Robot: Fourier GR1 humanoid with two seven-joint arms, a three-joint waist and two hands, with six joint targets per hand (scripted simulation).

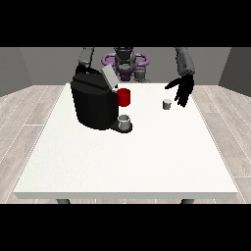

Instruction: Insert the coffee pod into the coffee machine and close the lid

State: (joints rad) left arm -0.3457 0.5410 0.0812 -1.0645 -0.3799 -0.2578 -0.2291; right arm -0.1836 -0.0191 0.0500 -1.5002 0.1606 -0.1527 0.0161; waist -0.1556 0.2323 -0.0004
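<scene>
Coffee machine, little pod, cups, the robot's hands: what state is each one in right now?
Coffee machine: upright on the table, lid raised open.
Coffee pod: standing on the table, not yet in the machine, untouched.
Grey cup: upright on the machine's base.
Red cup: fixed to the machine's front.
Hand at the view's right: open, fingers spread, just beside the pod.
Hand at the view's left: hidden behind the machine.

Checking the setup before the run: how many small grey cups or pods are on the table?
2: one small grey pod near the hand at the view's right; one grey cup at the coffee machine base. More may hide behind it.
</scene>
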